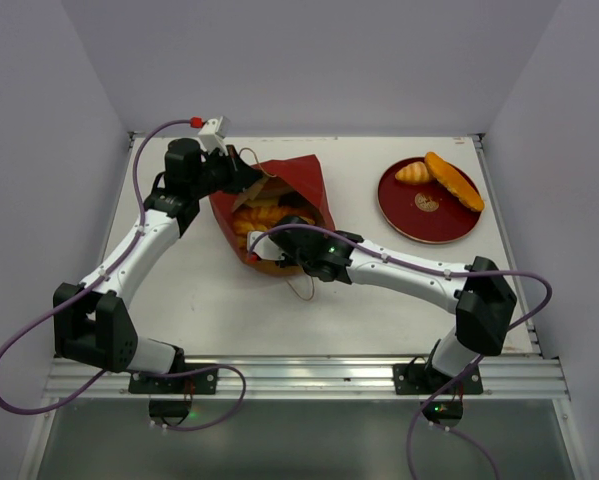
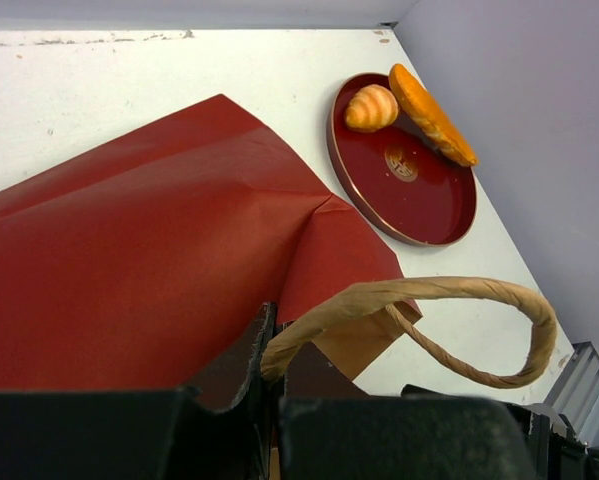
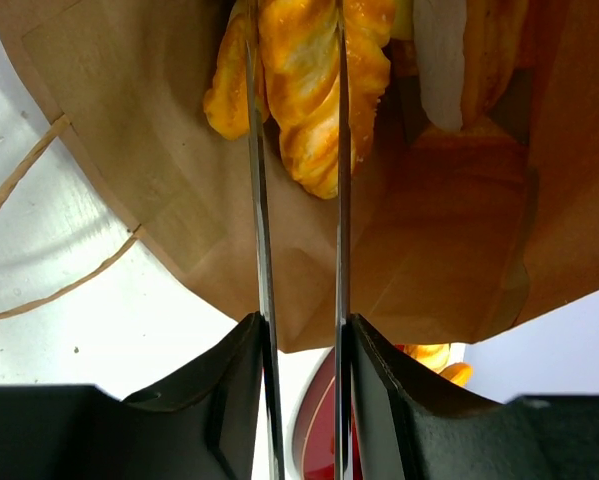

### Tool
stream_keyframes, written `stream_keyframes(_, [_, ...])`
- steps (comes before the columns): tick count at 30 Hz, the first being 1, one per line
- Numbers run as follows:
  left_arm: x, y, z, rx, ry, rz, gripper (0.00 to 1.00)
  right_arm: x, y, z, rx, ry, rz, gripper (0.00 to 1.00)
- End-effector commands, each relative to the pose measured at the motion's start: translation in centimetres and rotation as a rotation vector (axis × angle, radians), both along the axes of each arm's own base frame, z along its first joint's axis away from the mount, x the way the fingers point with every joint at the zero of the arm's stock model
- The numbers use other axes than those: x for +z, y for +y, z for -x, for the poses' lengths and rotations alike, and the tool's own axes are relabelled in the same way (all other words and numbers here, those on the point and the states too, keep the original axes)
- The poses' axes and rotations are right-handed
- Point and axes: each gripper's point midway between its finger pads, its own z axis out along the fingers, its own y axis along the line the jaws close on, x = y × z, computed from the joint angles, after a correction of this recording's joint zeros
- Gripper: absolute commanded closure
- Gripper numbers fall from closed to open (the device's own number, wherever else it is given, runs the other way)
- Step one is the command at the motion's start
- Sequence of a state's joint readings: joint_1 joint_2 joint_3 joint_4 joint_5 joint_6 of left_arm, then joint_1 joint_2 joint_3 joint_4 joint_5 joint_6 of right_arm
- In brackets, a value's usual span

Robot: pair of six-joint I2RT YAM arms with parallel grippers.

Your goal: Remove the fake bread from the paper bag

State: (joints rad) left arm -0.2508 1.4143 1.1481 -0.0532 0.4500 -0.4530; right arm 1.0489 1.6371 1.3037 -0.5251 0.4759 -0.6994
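Observation:
The red paper bag (image 1: 301, 180) lies open in the middle of the table, its brown inside (image 3: 419, 230) facing the right wrist camera. Fake bread (image 1: 256, 216) fills it: a braided loaf (image 3: 299, 90), a croissant-like piece (image 3: 224, 100) and a pale slice (image 3: 439, 50). My right gripper (image 1: 279, 238) reaches into the bag mouth, and its thin fingers (image 3: 259, 200) press the braided loaf from both sides. At the bag's far left edge my left gripper (image 1: 247, 172) is shut on a looped brown handle (image 2: 429, 290), with the bag's red outside (image 2: 129, 250) just beyond it.
A round dark-red plate (image 1: 429, 210) sits at the back right and holds a croissant (image 1: 412, 172) and a long loaf (image 1: 455, 182); the left wrist view shows the same plate (image 2: 419, 200). The bag's other handle (image 3: 39, 240) trails on the table. White walls enclose the table.

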Motion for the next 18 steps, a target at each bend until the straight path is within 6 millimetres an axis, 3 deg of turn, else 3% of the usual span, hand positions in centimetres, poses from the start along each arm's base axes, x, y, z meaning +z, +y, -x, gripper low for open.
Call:
stream_keyframes(1, [1.2, -0.3, 0.1, -0.02, -0.024, 0.027, 1.0, 2.4, 1.0, -0.8, -0.008, -0.06, -0.048, 0.74])
stream_keyframes(5, [1.1, -0.3, 0.1, -0.019, -0.024, 0.025, 1.0, 3.0, 0.8, -0.6, -0.004, -0.061, -0.066, 0.9])
stream_keyframes(10, [1.1, -0.2, 0.0, -0.012, -0.023, 0.02, 1.0, 4.3, 0.2, -0.1, -0.002, -0.037, -0.154, 1.0])
stream_keyframes(18, [1.4, 0.1, -0.5, -0.001, -0.023, 0.016, 1.0, 7.0, -2.0, 1.4, 0.028, 0.038, -0.296, 1.0])
